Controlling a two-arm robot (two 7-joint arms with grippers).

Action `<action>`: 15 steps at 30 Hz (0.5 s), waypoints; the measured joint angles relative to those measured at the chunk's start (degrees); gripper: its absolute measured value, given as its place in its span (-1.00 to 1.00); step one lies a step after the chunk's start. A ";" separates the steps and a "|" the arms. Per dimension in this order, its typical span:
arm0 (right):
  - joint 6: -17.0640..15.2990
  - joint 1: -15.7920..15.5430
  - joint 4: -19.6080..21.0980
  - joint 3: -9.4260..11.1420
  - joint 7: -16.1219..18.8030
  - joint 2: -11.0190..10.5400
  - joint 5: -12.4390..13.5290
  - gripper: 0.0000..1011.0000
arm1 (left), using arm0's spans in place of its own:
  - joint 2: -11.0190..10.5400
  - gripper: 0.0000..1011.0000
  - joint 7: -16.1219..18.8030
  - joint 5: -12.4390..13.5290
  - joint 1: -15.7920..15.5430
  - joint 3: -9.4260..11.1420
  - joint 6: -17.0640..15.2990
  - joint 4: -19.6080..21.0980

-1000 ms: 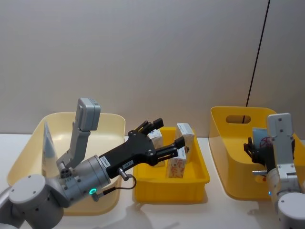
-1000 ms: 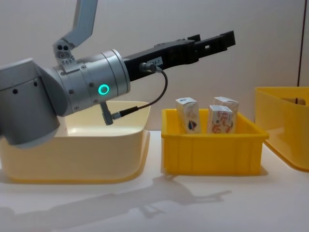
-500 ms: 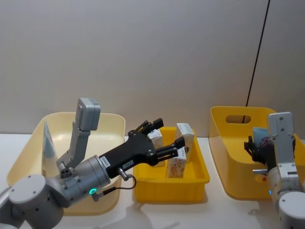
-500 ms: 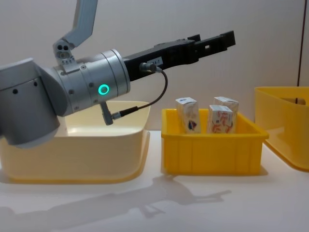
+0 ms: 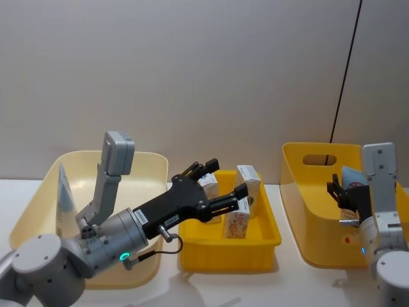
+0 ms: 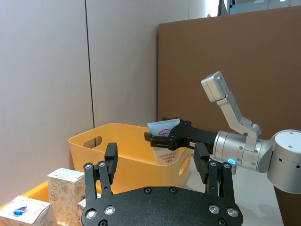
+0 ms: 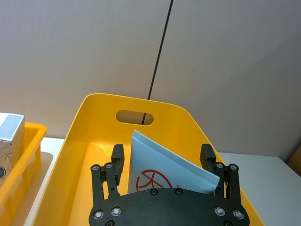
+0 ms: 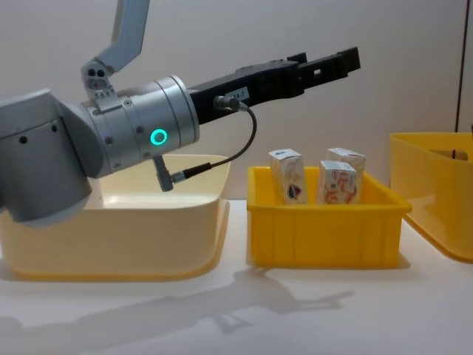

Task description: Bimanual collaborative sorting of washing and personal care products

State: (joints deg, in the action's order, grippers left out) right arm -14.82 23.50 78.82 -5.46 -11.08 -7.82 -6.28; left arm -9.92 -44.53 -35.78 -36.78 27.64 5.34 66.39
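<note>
Inspection from the remote station: my right pincer (image 7: 161, 153) is open around a light-blue tube (image 7: 164, 172) bearing a red round logo, which is tilted in the opening of the deep yellow bin (image 7: 94, 122) on my right. My left pincer (image 5: 223, 179) is hovering wide and empty above the small yellow tray (image 5: 230, 251). That tray is sitting on the counter (image 8: 332, 310) between the deep yellow bin and the cream bin (image 5: 38, 204). Three white cartons (image 8: 288, 176) are standing upright in the tray. A second light-blue tube (image 5: 64, 192) is leaning in the cream bin.
</note>
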 joint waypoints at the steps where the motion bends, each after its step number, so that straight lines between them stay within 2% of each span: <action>1: 0.05 0.04 0.08 0.02 0.08 0.01 -0.04 0.98 | 0.00 0.98 0.00 0.00 0.00 0.00 0.00 0.00; 15: 0.23 0.36 0.85 0.35 1.17 0.11 -0.50 0.98 | 0.00 0.99 0.00 0.00 0.00 0.00 0.00 0.00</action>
State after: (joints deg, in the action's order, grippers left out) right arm -14.59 23.86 79.67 -5.11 -9.91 -7.71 -6.78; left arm -9.92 -44.53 -35.78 -36.78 27.64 5.35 66.39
